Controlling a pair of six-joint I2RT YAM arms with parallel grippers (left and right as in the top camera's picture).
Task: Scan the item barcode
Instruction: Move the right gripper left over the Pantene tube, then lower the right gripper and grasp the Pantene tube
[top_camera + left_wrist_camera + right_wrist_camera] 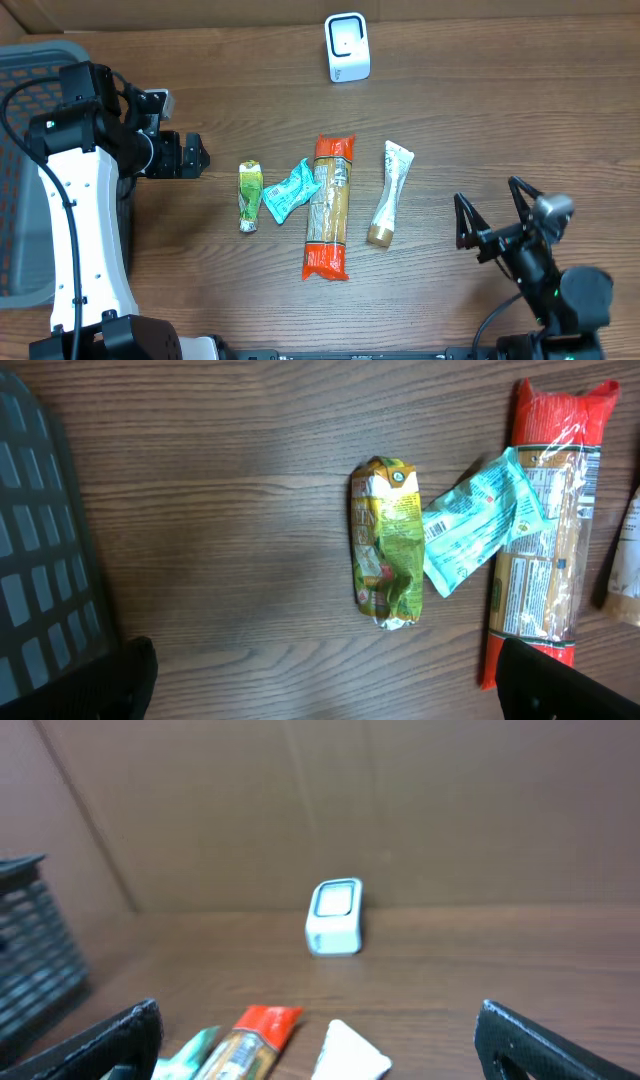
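Note:
Four items lie in a row mid-table: a green-yellow packet (249, 196), a teal packet (288, 190), a long orange-red pasta pack (330, 207) and a white tube (391, 192). The white scanner (347, 47) stands at the back. My left gripper (195, 155) is open, left of the green-yellow packet (388, 545) and holding nothing; the teal packet (478, 520) shows a barcode. My right gripper (490, 198) is open at the right, apart from the tube. In the right wrist view the scanner (334, 917) faces me beyond the pasta pack (265, 1025) and tube (350, 1055).
A grey mesh basket (20, 120) stands at the table's left edge, under the left arm, and shows in the left wrist view as the basket wall (40, 560). A cardboard wall runs along the back of the table.

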